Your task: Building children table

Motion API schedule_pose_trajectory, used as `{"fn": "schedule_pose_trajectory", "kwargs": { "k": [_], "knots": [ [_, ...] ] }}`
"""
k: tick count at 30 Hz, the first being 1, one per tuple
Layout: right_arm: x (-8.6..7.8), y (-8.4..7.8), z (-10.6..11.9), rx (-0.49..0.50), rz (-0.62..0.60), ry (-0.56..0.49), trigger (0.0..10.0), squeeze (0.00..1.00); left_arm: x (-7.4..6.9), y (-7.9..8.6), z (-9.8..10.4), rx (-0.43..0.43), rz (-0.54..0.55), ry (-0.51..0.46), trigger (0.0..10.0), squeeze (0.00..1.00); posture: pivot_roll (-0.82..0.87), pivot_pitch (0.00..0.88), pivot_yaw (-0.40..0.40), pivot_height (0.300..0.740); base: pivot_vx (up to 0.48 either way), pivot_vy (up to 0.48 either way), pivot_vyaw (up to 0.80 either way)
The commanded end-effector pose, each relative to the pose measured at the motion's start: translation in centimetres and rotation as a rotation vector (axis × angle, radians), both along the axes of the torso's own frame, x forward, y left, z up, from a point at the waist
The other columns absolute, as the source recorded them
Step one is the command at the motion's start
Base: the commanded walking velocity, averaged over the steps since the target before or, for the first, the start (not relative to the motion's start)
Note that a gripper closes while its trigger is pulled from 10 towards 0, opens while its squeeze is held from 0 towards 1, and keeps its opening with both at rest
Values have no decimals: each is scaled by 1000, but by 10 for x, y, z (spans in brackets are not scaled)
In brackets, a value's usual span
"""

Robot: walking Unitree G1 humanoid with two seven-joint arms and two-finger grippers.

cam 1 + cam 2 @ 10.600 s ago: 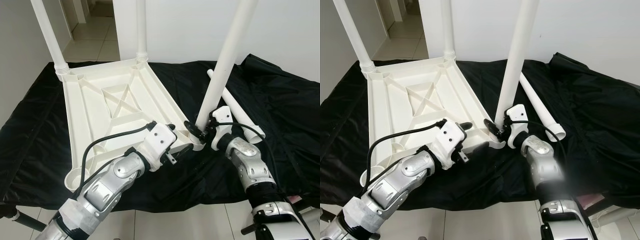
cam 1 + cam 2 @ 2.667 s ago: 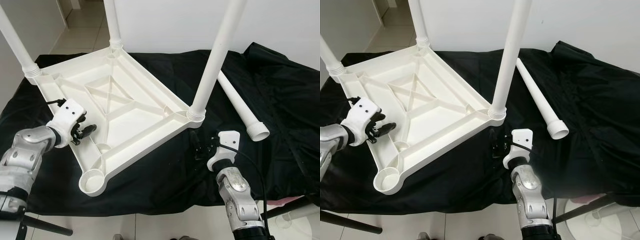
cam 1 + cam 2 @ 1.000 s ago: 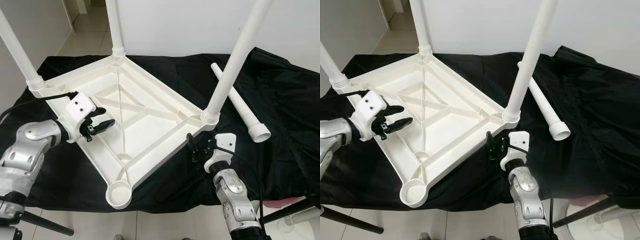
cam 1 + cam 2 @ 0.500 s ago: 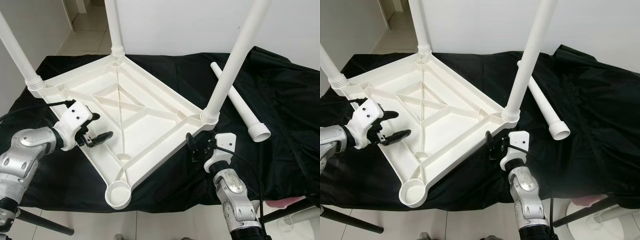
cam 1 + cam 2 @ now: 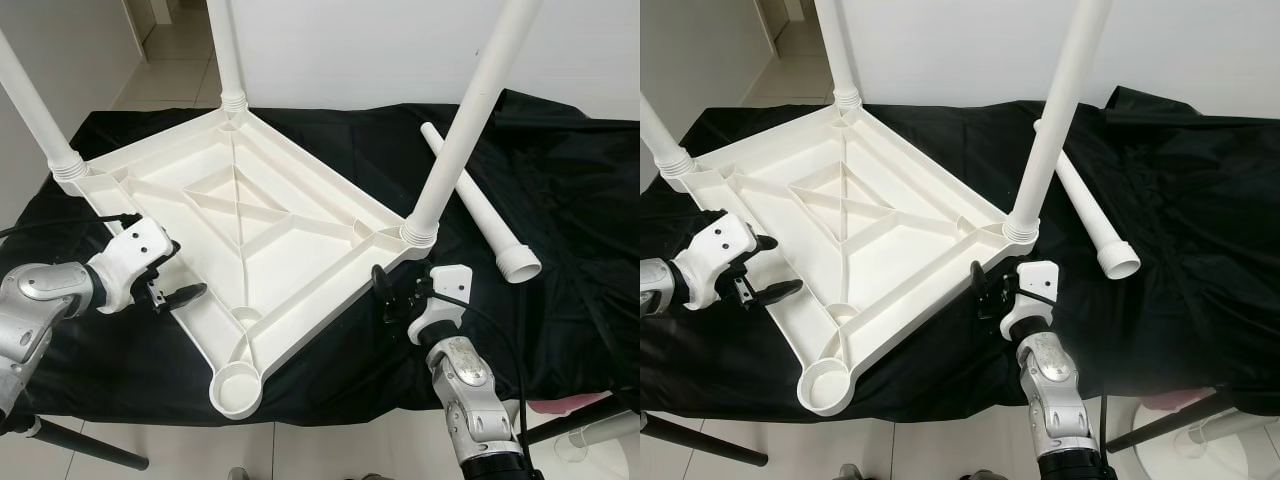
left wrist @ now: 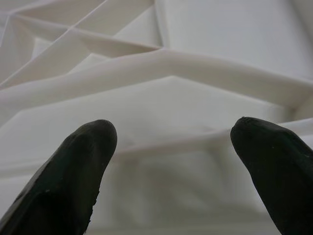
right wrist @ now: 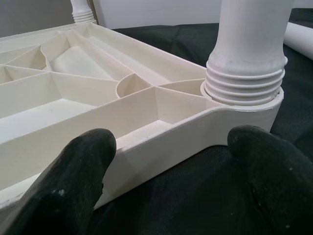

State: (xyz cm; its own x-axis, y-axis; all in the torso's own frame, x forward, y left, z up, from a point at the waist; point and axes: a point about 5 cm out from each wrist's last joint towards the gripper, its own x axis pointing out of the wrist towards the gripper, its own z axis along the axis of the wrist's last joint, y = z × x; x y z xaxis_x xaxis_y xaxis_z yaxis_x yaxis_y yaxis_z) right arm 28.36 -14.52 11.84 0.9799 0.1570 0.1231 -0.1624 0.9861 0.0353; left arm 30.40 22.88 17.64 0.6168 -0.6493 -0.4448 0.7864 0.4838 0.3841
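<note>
Left eye view: both grippers released beside the upturned white plastic ribbed tabletop (image 5: 250, 215), one socket unfilled.
Spread left gripper (image 5: 172, 290) faces its edge; right gripper (image 5: 985, 288), also spread, sits just below the fitted white tube leg (image 5: 1050, 120). Best fetch the loose white tube leg (image 5: 478, 205) beyond it, seat upright in the empty round corner socket (image 5: 238, 386).

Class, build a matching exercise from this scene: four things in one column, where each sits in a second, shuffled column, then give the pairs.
Things
1. loose leg
2. empty socket
3. left tool
4. right tool

Places
A. at the tabletop's nearest corner
B. lying on the black cloth, robot's right
C. beside the tabletop's left edge, fingers open
D. just in front of the corner with the nearest fitted leg

Pairs: 1-B, 2-A, 3-C, 4-D
</note>
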Motion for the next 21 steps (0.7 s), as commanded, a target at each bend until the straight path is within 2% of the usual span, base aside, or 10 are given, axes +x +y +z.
{"fn": "schedule_pose_trajectory", "kwargs": {
  "k": [1,4,5,15,18,21],
  "knots": [
    [-1,-1,-8,5,-14,39,10000,0,-27,-12,-10,22,-415,298,10000,0,-29,115,31,740,0,0,0],
    [-1,-1,-8,6,-15,38,10000,0,-29,-14,-13,25,-424,302,10000,0,-34,114,33,740,0,0,0],
    [-1,-1,-7,6,-18,32,10000,0,-37,-22,-20,18,-454,326,10000,0,-38,115,31,740,0,0,0],
    [4,-8,1,7,-44,10,10000,0,-49,-27,-25,31,-493,360,10000,0,-44,118,27,740,0,0,0],
    [8,-12,6,3,-52,-3,10000,0,-56,-27,-28,43,-506,385,10000,0,-40,122,22,740,0,0,0],
    [14,-13,11,0,-52,-13,10000,0,-65,-34,-33,30,-531,407,10000,0,-43,123,24,740,0,0,0]
  ]
}}
